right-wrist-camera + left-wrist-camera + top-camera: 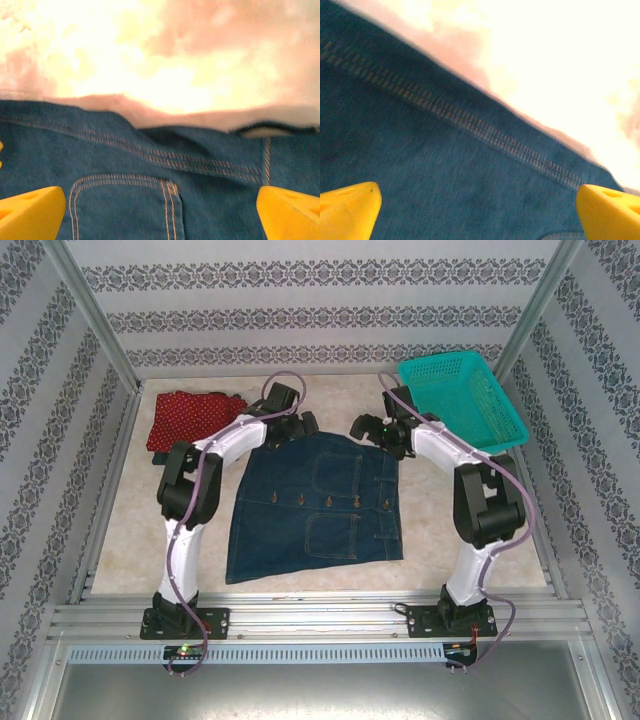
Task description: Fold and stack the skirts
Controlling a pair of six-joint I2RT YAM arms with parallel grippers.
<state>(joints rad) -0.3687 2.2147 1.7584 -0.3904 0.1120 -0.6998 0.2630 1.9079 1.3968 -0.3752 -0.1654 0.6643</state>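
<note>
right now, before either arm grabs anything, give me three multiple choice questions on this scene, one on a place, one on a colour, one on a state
1. Where does the teal basket sit?
A) far left corner
B) far right corner
C) near edge, centre

2. What colour is the skirt at the far left?
A) plain yellow
B) green striped
C) red with white dots

3. How do the left gripper and right gripper stand?
A) both open over the denim skirt
B) both shut on it
C) one holds the basket

Answers:
1 B, the top view shows it at the far right.
2 C, red dotted cloth shows there.
3 A, in each wrist view the jaws stand wide apart over denim.
</note>
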